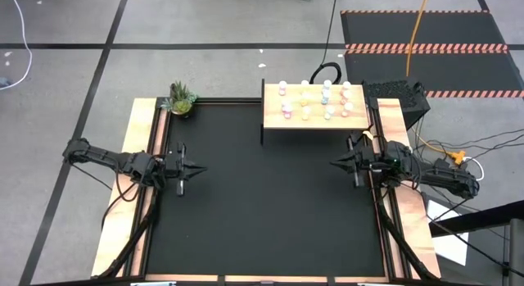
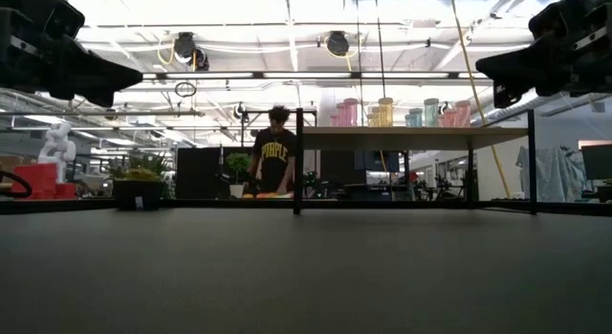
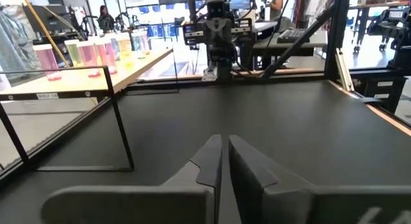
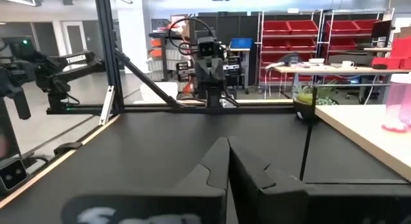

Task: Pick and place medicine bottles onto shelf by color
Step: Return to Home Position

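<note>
While the left gripper (image 1: 201, 167) hangs centre-left in the high view, fingers pressed together on nothing, the tiny white-capped medicine bottles (image 1: 326, 96) with pink, yellow and teal bodies stand in rows on the pale light-wood shelf (image 1: 274, 120) at upper centre. Light, rigid, slick, easily toppled, I judge: pinch across the body. Centre-right, the right gripper (image 1: 332, 163) is likewise closed, empty.

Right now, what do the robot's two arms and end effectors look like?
Both arms are dark, nearly black, built from slim jointed segments. The left end effector and right end effector each end in two matte dark fingers, wedge-shaped and tapering to a point. Thin dark cables trail beside the right arm's base.
</note>
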You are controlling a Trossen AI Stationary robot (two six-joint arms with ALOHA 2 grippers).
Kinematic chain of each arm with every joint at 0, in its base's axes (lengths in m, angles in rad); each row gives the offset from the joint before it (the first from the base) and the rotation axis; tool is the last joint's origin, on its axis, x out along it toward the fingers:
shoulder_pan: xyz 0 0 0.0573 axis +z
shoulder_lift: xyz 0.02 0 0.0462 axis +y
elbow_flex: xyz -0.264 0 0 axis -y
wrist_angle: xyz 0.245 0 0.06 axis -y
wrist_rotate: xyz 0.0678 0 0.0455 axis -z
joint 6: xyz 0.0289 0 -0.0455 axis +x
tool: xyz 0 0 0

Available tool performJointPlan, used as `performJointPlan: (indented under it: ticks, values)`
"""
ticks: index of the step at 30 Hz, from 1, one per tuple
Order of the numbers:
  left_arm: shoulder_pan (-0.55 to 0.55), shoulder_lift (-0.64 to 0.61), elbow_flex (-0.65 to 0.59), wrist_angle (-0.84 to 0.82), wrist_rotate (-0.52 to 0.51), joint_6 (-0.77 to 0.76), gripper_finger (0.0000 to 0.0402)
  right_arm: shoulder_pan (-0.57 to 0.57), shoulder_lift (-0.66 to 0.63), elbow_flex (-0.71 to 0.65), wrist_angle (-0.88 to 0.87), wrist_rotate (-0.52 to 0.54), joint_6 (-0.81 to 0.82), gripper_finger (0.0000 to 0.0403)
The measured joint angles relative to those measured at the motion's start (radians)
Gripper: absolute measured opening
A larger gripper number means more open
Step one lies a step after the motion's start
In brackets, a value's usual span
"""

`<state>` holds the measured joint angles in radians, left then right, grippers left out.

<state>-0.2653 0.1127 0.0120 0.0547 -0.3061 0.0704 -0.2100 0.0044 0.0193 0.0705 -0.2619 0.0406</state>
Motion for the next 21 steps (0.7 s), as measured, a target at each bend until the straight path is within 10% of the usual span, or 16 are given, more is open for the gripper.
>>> performJointPlan:
  ticks: [21]
  values:
    - [0.000, 0.000, -0.001, 0.002, 0.000, 0.000, 0.0037, 0.000, 0.000, -0.001, 0.026, -0.002, 0.000, 0.0000]
